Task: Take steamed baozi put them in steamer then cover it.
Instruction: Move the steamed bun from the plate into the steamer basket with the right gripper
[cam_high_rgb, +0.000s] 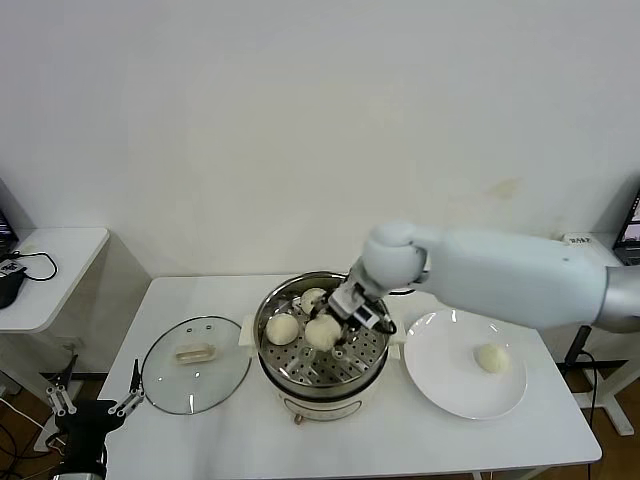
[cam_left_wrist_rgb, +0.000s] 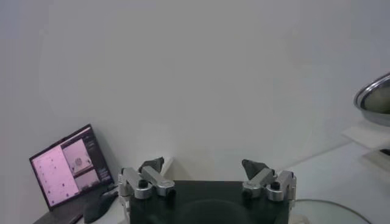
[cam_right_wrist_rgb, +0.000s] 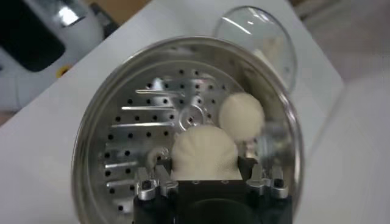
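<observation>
The steamer (cam_high_rgb: 322, 350) stands at lower centre of the head view, with two baozi already on its perforated tray toward the upper left. The cover (cam_high_rgb: 196, 365) lies flat on the table at lower left; the plate (cam_high_rgb: 440, 385) at lower right carries one remaining baozi (cam_high_rgb: 491, 357). The right gripper (cam_high_rgb: 335, 335) is inside the steamer, jaws closed around a third bun (cam_right_wrist_rgb: 204, 153) (it is still held above the tray, on the move). Release only once seated, clear of its neighbours, then lift straight up. The left gripper (cam_high_rgb: 93, 400) waits wide open, empty, at lower left.
</observation>
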